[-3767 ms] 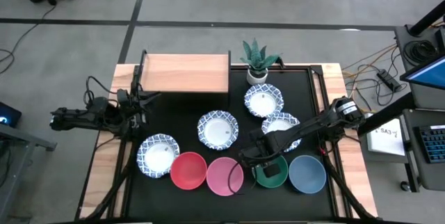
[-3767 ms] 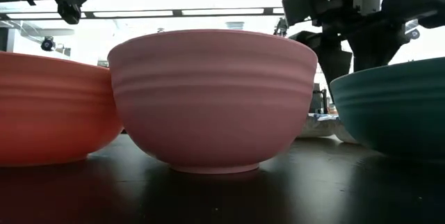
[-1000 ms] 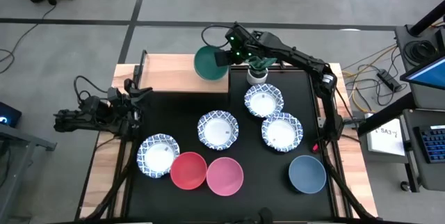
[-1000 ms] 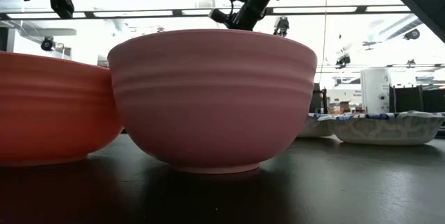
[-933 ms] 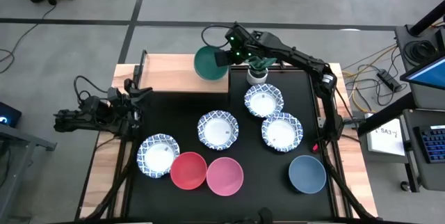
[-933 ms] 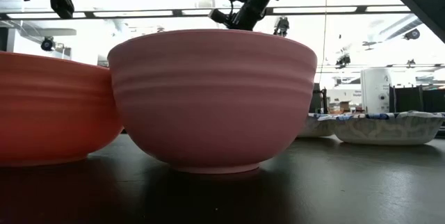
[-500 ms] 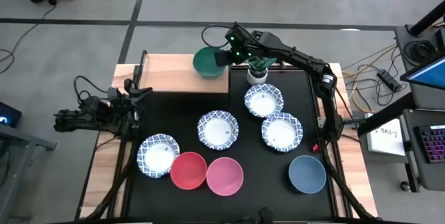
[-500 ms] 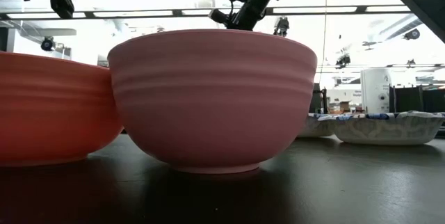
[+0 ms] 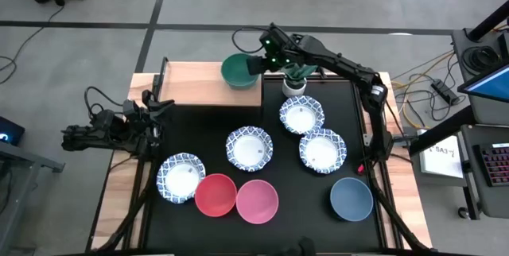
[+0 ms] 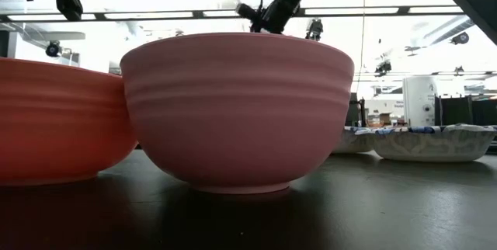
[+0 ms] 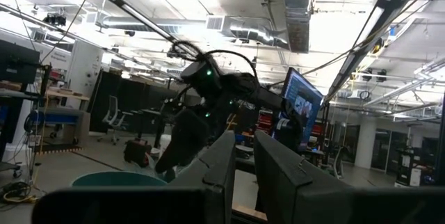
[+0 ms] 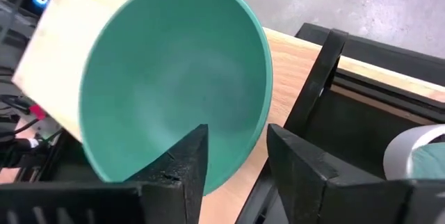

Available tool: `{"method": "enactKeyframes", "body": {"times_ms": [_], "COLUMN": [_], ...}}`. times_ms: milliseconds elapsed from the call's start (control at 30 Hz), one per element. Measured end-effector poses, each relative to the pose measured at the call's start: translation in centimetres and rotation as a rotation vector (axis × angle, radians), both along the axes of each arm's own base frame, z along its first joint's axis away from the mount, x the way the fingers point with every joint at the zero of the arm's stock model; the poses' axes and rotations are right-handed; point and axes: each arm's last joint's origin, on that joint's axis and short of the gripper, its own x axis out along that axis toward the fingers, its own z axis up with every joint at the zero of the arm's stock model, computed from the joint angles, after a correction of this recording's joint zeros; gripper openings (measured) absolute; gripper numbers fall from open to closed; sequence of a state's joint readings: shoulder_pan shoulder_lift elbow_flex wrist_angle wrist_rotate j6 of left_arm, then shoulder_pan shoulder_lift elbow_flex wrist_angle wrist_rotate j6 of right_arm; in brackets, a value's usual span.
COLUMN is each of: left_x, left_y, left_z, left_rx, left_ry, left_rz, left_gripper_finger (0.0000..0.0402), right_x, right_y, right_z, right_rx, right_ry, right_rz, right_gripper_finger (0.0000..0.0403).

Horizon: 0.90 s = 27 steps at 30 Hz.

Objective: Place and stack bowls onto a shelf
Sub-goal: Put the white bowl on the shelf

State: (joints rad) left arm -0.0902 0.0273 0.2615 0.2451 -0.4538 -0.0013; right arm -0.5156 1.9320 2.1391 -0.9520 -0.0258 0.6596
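The green bowl [image 9: 238, 71] sits at the right end of the shelf [image 9: 208, 84], and that's the big news: a few seconds back it was down in the front row on the black surface [image 9: 262, 113], between the pink bowl [image 9: 257, 201] and the grey-blue bowl [image 9: 351, 198]. Now it's up on the light wood, and a second ago it was already over the shelf's right end. The right gripper [image 12: 233, 156] is right there at the rim, one of its fingers [image 12: 182, 165] inside the bowl and the other outside the wall, set slightly apart around the rim. Whether they're pinching or have let go, I can't tell from here.

So that's one bowl on the shelf, seven to go by my count. The red bowl [image 9: 215, 195] and four white patterned bowls [image 9: 249, 148] wait on the surface, the plant pot [image 9: 294, 85] just beside the action. The left gripper [image 9: 156, 117] idles at the left edge, its fingers near closed on nothing.
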Motion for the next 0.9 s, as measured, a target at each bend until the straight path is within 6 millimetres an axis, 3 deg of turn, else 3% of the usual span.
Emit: {"method": "enactKeyframes", "body": {"times_ms": [100,200,300,433,667,900], "left_x": [0.0,0.1,0.5,1.3,3.3,5.5], "left_y": [0.0,0.0,-0.2,-0.4,-0.6,-0.8], "left_z": [0.0,0.0,0.0,0.2,0.1,1.3], "left_rx": [0.000,0.000,0.018,-0.003,-0.070,-0.260], "left_ry": [0.000,0.005,0.009,-0.002,0.088,0.366], "left_rz": [-0.001,-0.015,-0.068,-0.124,-0.160,-0.189], "left_gripper_finger": [0.0037,0.0037,0.0037,0.0037,0.0037,0.0037], "right_x": [-0.8,-1.6,-2.0,-2.3,-4.1,-7.1], "right_y": [0.6,2.3,5.5,10.4,18.5,24.0], "right_z": [1.4,3.3,5.0,5.7,4.0,-0.1], "right_rx": [-0.048,-0.135,-0.241,-0.346,-0.424,-0.489], "right_ry": [-0.009,0.000,0.013,0.043,0.013,-0.098], "right_rz": [0.043,0.145,0.260,0.369,0.590,0.770], "right_gripper_finger": [0.0141,0.0136,0.0128,0.0120,0.0118,0.0118]}}
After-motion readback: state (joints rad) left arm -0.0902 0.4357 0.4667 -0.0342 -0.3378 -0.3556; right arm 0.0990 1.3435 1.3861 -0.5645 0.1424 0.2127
